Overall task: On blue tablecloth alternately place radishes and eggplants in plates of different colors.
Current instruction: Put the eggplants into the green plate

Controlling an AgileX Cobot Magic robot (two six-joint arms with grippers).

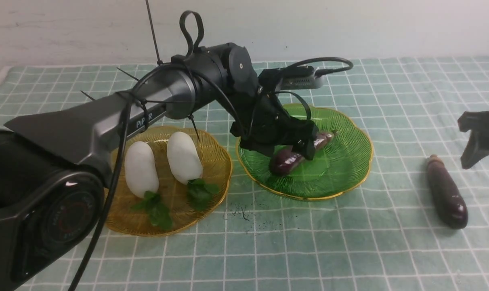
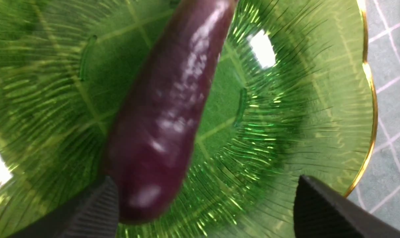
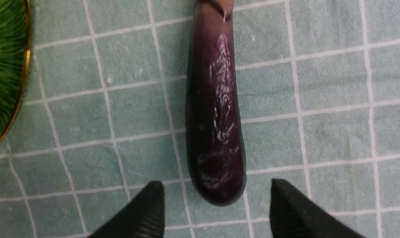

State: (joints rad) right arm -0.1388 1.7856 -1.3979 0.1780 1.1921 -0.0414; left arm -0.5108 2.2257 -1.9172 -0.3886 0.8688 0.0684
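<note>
We find the left gripper (image 2: 206,181) open, empty, eggplant (image 2: 166,109) in green plate (image 2: 302,115) between its fingers; right gripper (image 3: 216,184) open, empty, second eggplant (image 3: 216,115) just ahead.

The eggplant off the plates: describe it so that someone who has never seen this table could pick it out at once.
Find the blue tablecloth, then the green plate on it. Right of that plate, a dark purple eggplant lies bare on the cloth, stem end pointing away. The other eggplant lies inside the green plate; this one is on no plate.
</note>
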